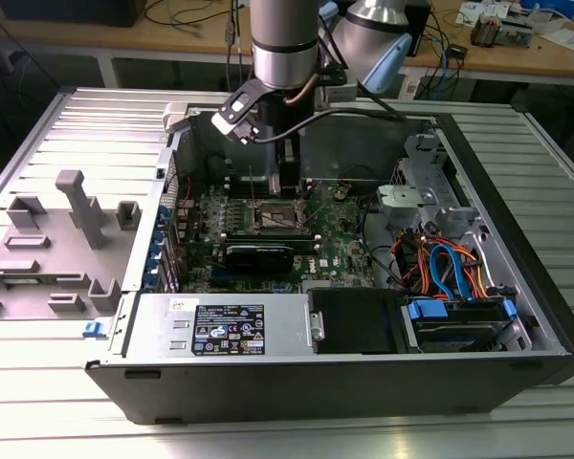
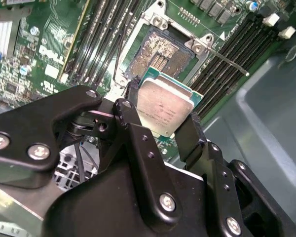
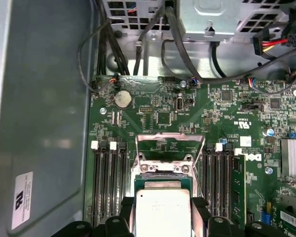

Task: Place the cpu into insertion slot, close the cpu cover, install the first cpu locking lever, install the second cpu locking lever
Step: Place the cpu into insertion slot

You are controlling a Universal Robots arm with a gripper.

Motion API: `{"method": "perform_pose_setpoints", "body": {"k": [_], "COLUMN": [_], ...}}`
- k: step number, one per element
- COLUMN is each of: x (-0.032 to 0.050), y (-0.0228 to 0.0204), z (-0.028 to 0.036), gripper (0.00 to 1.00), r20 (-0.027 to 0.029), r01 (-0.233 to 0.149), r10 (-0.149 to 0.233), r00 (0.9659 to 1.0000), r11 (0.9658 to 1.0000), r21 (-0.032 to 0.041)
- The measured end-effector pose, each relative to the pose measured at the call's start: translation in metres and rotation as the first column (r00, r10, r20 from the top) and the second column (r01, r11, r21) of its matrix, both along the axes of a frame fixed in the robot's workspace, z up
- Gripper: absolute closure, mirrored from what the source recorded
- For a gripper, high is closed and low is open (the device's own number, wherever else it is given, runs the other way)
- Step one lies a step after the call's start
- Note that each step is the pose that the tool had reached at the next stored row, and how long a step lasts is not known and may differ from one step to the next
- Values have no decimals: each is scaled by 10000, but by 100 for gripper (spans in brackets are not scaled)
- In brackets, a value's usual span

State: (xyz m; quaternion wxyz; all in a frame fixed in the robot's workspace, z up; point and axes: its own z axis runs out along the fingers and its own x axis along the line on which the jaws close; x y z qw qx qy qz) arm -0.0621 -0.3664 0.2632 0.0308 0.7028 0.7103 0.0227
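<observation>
While poised close over the uncovered insertion slot, pinches the cpu by two opposite edges in the end effector, closed onto it. Probably handles light, stiff and thin; fragile contacts underneath, so edges only, kept level.

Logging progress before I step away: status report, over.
Status: gripper shut on the cpu. It hangs near the insertion slot, not seated. Contacts bare, nothing blocking.
</observation>
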Motion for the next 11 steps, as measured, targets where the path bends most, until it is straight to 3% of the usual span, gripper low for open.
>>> {"method": "perform_pose_setpoints", "body": {"k": [7, 11], "x": [-8, -17], "y": [-1, -1], "z": [-149, -294], "gripper": [46, 46], "r20": [0, 0], "r01": [68, 68], "r10": [-68, -68], "r00": [10000, 10000], "r11": [10000, 10000], "r21": [0, 1]}}
